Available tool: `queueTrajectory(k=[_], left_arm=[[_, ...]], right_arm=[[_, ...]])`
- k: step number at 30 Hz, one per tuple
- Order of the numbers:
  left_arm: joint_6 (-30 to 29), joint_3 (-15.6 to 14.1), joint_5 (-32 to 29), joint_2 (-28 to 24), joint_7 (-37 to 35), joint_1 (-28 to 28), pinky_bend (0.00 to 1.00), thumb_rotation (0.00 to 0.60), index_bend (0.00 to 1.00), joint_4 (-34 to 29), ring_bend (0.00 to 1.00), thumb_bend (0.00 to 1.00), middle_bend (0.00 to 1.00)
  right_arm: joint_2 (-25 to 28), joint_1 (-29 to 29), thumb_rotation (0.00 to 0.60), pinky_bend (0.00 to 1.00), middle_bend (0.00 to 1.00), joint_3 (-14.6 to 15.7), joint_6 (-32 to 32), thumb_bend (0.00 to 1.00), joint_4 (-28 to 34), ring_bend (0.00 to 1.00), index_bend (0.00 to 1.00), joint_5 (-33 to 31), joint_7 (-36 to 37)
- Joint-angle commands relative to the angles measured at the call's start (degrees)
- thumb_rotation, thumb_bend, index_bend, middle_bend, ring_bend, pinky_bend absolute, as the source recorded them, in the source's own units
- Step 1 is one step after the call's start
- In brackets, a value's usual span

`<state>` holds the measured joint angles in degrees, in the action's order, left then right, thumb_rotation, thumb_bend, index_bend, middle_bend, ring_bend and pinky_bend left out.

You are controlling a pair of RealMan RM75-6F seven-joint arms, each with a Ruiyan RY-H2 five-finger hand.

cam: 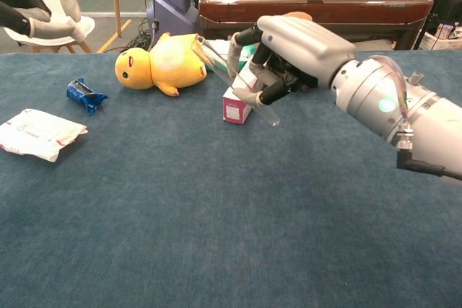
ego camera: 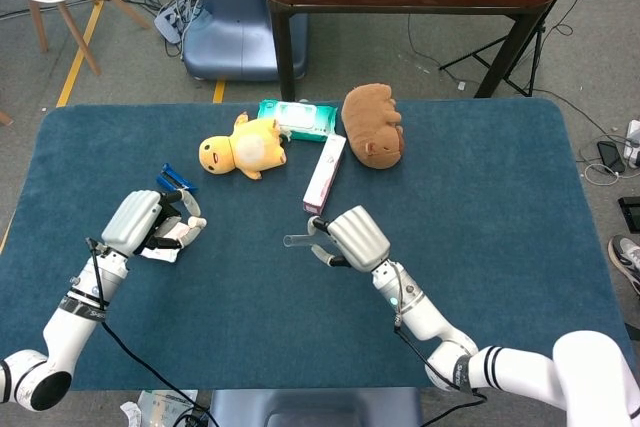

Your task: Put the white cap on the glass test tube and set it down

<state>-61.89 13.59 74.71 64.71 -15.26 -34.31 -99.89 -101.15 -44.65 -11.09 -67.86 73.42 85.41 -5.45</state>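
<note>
Grasping the clear glass test tube (cam: 234, 81), the right hand (ego camera: 350, 238) fingers (cam: 243, 42) wrap it; left hand (ego camera: 150, 225) fingers curl, contents unclear.

Glass test tube (cam: 238, 83): clear, slender, uncapped, held above the worktop in the right hand (cam: 285, 52), tilted, open end up-left toward the yellow toy. White cap: cannot make it out in either view.

Right hand (cam: 289, 55) raised at centre, fingers (cam: 242, 97) curled around glass test tube (cam: 216, 58), left hand (ego camera: 150, 224) lifted at 9 o'clock, fingers bent
</note>
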Motion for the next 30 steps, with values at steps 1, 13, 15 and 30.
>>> queueTrajectory(k=[1,13,15,30], left_arm=[[-0.34,0.40,-0.13,-0.05,-0.17,-0.02,1.00,0.600,0.53,-0.41,1.00,0.29,1.00],[-0.55,1.41,-0.09,0.08,0.47,-0.75,1.00,0.600,0.54,-2.79,1.00,0.29,1.00],[-0.38,1.53,-0.11,0.29,0.94,-1.08,1.00,0.600,0.54,-2.86,1.00,0.29,1.00],[1.45,1.23,0.02,2.75,4.17,-3.45,1.00,0.600,0.54,-2.49,1.00,0.29,1.00]], right_arm=[[-3.46,-1.24,0.600,1.00,0.88,-1.22,0.21,0.63,-3.91,1.00,0.66,-0.30,3.34],[-11.13,-5.19,0.600,1.00,0.88,-5.62,4.24,0.63,-11.37,1.00,0.66,-4.34,9.46],[-11.63,-5.97,0.600,1.00,0.88,-6.22,5.22,0.63,-11.71,1.00,0.66,-4.89,9.71],[-12.38,-9.14,0.600,1.00,0.88,-8.11,9.00,0.63,-10.93,1.00,0.66,-7.30,8.42]])
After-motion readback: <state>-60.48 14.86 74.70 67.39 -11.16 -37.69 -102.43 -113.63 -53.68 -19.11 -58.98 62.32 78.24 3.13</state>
